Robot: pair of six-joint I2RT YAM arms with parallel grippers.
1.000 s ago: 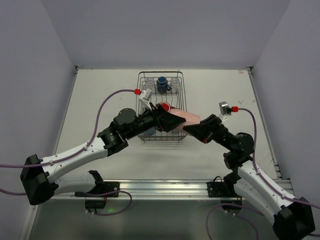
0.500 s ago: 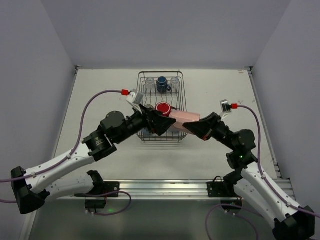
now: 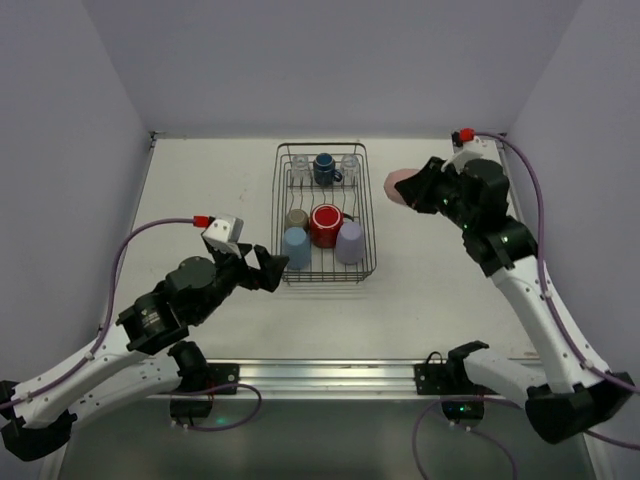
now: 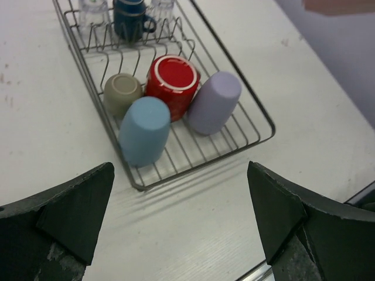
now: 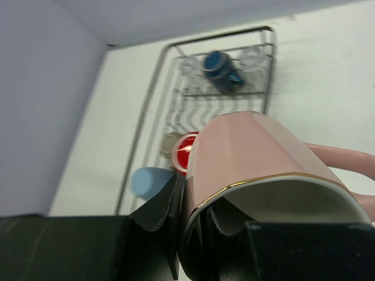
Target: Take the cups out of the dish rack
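The dark wire dish rack [image 3: 372,240] stands at the table's middle back. It holds a dark blue mug [image 3: 326,168], two clear glasses [image 3: 299,165], an olive cup [image 3: 296,217], a red cup [image 3: 326,224], a light blue cup [image 3: 296,247] and a lavender cup [image 3: 349,242]. My right gripper [image 3: 425,190] is shut on a pink mug [image 3: 402,185] and holds it in the air to the right of the rack. One finger is inside the pink mug [image 5: 258,155], the other outside its wall. My left gripper [image 3: 270,268] is open and empty, near the rack's front left corner.
The left wrist view looks down on the rack's front rim [image 4: 263,120] with the light blue cup [image 4: 145,130], red cup [image 4: 172,84] and lavender cup [image 4: 214,102]. Side walls enclose the white table [image 3: 440,290]. A metal rail [image 3: 330,375] runs along the near edge.
My left gripper has let go of the pink mug and pulled back to the near left. My right gripper has taken over the pink mug and carried it to the far right.
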